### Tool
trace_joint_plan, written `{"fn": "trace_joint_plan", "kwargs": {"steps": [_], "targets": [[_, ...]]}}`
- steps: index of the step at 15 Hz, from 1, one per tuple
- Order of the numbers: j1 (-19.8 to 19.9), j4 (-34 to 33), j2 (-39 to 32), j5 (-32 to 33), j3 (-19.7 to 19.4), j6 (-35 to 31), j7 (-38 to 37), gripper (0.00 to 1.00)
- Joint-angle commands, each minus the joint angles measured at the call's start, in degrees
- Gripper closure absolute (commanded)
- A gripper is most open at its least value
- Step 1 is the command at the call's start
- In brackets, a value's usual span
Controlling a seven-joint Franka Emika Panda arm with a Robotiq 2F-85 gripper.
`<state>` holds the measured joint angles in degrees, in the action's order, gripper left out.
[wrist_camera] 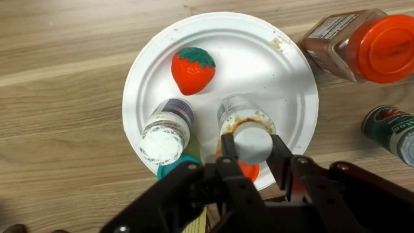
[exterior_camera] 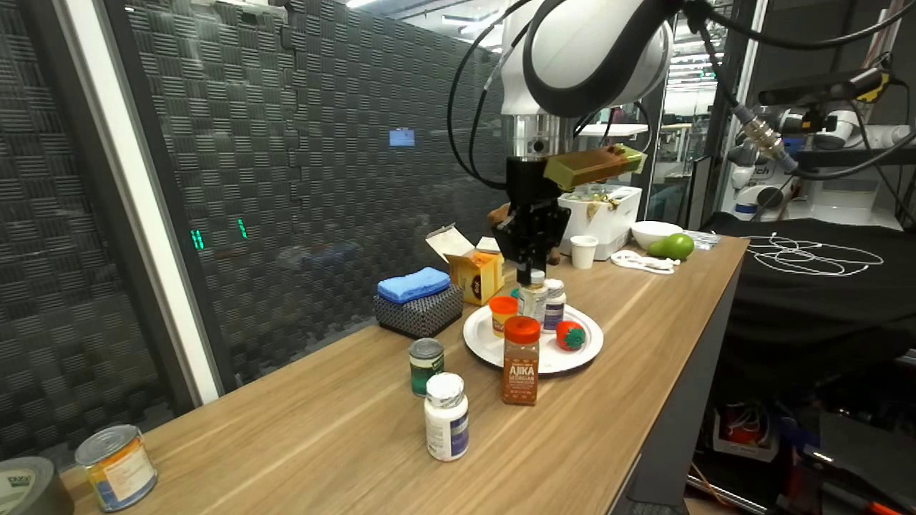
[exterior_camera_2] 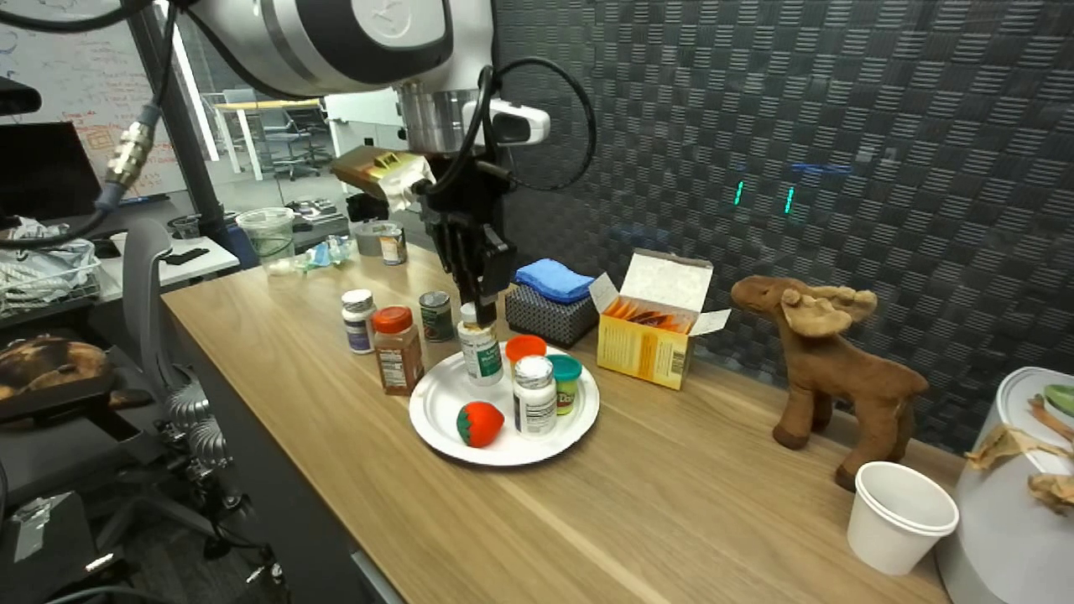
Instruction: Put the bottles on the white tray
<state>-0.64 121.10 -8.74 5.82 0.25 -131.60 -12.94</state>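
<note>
At the far left of an exterior view, you see one grey tape roll [exterior_camera: 32, 493], cut by the frame, and one yellow-labelled metal can [exterior_camera: 118, 468]. Rightward of these, bare wood of the surface [exterior_camera: 286, 429] leaves you open room as far as the next group: one patterned dark box [exterior_camera: 418, 315] bearing one blue cloth [exterior_camera: 413, 284], one green can [exterior_camera: 426, 368], one purple-labelled white bottle [exterior_camera: 446, 422], one open yellow carton [exterior_camera: 478, 279], and one red-capped brown jar [exterior_camera: 521, 365]. That white bottle stands well apart from the white tray [exterior_camera: 481, 349]; the jar, also off it, stands just beside its rim.

Upon the tray you count one orange-lidded tub [exterior_camera: 503, 322] and one teal-lidded tub [exterior_camera_2: 565, 386]. Next, over the tray, your claw [wrist_camera: 252, 137] is closed about the white cap of one green-labelled bottle [exterior_camera_2: 480, 351], its jaws parted only by the cap's width; whether that bottle's base meets the tray, you cannot tell. Farther right, on the tray, are a second purple-labelled bottle [exterior_camera: 554, 307] and one red strawberry [wrist_camera: 192, 76]. Bare tray shows in the wrist view between strawberry and jar. Beyond the right rim, bare wood runs to the surface's long edge; one white bowl [exterior_camera: 656, 232] stands at the far end.
</note>
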Motion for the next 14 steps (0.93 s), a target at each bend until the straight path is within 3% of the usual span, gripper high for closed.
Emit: {"fn": "trace_joint_plan", "kwargs": {"steps": [1, 5, 14], "targets": [[-0.6, -3.5, -2.5, 2.7, -1.3, 1.1, -1.8, 0.85], [-0.7, -3.9, -4.2, 4.9, -2.5, -0.8, -3.5, 0.85], [-0.2, -4.1, -5.4, 1.2, -2.6, -2.1, -3.9, 0.85]]}}
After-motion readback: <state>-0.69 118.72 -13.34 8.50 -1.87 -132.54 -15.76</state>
